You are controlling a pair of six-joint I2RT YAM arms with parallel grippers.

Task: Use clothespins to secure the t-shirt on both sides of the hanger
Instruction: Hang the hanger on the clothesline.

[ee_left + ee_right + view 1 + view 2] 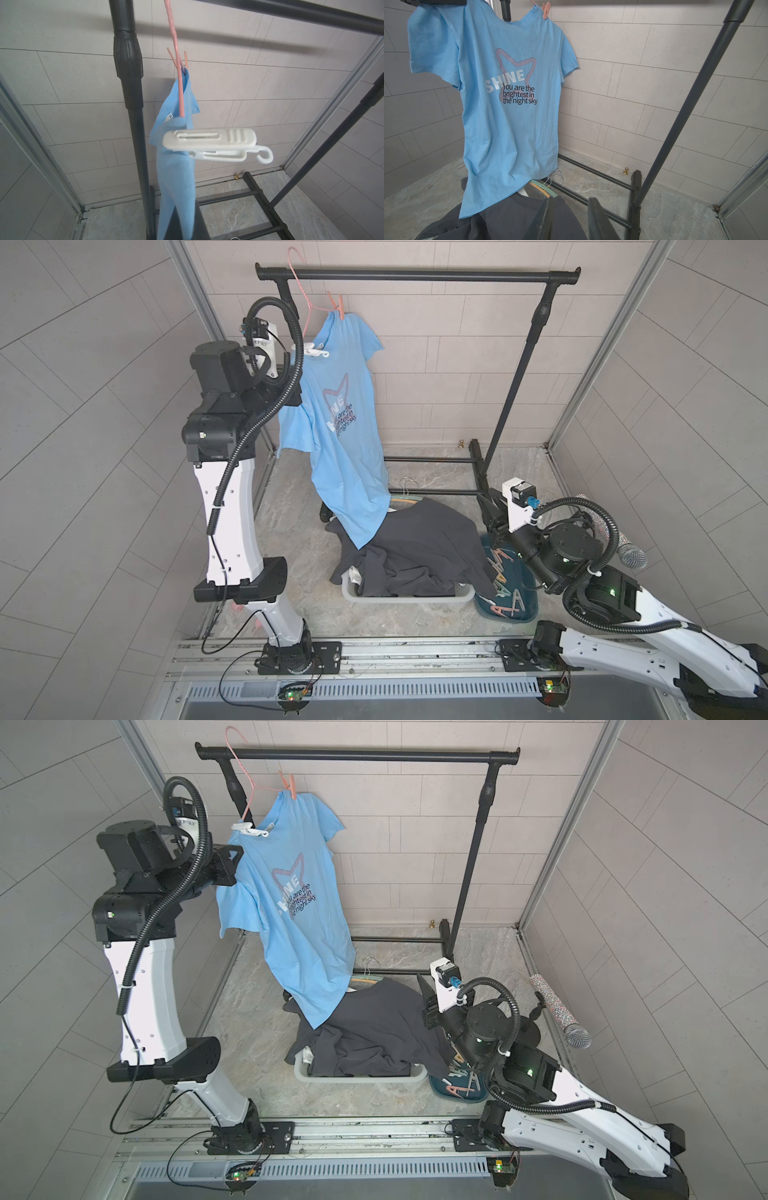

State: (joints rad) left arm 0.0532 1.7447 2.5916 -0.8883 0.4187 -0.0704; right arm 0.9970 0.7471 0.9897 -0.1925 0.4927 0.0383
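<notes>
Shoulder cloth of t-shirt (pixel 299 919) pinched in closed left gripper (pixel 233 857), white clothespin (pixel 209 141) clamped just ahead, coral clothespin (pixel 292 788) beyond on hanger (pixel 180 89); right gripper (pixel 571 217) spread, empty, well apart; best let go slowly, back straight off, no tugging.

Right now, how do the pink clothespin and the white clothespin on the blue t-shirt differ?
The pink clothespin stands upright, handles up; the white clothespin lies sideways. The white clothespin ends in a small hook; the pink clothespin shows none. Both are clamped on the blue t-shirt.
</notes>
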